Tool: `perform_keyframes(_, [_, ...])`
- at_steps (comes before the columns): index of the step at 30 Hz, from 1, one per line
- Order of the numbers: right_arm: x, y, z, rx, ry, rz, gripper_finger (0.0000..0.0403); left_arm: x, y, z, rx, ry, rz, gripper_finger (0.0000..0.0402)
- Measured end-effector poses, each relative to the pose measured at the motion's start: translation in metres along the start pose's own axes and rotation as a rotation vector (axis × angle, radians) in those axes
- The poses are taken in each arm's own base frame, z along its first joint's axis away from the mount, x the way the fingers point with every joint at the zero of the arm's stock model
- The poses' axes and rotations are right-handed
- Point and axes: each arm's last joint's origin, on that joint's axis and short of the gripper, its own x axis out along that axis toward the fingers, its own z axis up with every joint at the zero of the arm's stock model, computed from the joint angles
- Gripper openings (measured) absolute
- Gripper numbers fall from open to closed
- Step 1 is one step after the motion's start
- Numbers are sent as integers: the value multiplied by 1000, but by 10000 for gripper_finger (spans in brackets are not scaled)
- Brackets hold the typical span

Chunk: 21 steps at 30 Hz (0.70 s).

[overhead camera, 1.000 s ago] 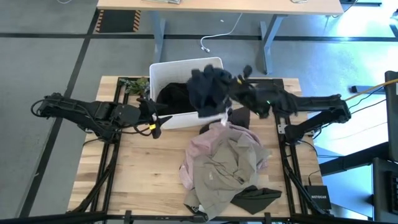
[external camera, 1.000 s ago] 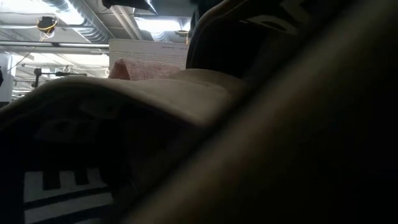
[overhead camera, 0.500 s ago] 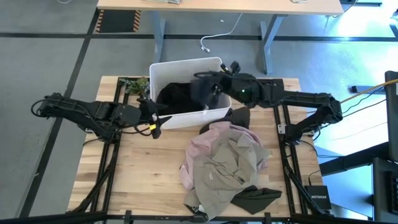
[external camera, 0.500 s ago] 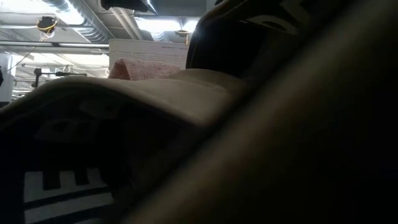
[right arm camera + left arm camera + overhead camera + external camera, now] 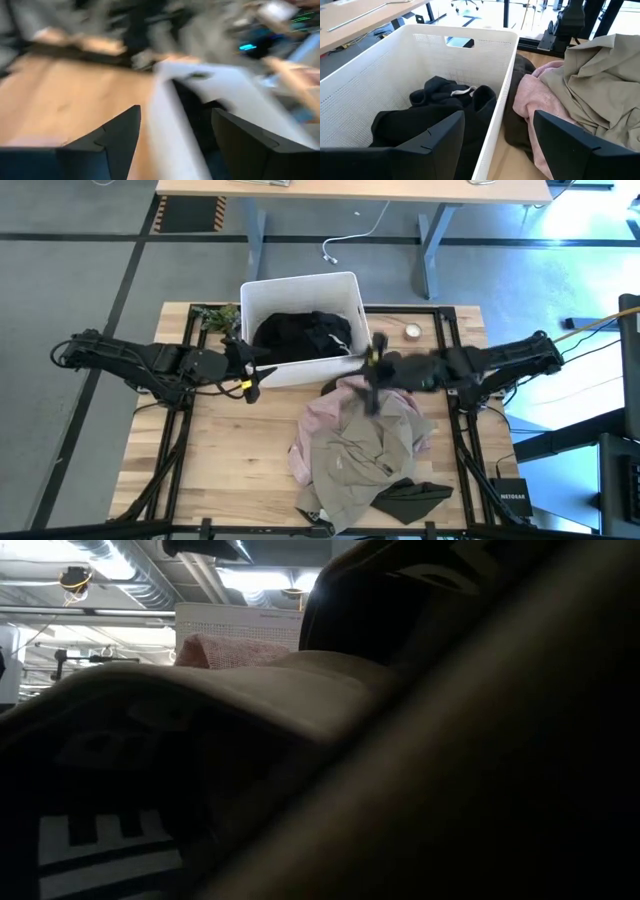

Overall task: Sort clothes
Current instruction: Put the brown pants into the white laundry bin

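Right claw (image 5: 375,385) moves open and empty high above the pile; a shallow grab at the pink garment might drag the tan one (image 5: 365,445) along.

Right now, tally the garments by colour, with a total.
Black or dark navy, in the white bin: 2
Dusty pink: 1
Beige-tan: 1
Dark olive-grey: 2
Total: 6 visible; any garment buried in the pile would not show.
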Motion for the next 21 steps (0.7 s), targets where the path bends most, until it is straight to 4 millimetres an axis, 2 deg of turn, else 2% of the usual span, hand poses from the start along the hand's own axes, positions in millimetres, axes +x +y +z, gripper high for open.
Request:
perform_keyframes(3, [-2, 26, -9, -1, 90, 119, 261, 1, -1, 0, 1, 3, 0, 233])
perform_keyframes(11, [-2, 90, -40, -38, 344, 234, 261, 1, -1, 0, 1, -1, 0, 233])
perform_keyframes(16, [12, 128, -57, -103, 435, 308, 256, 2, 1, 1, 0, -5, 10, 233])
perform_keyframes(21, [37, 157, -80, -61, 594, 371, 239, 2, 1, 1, 0, -5, 11, 233])
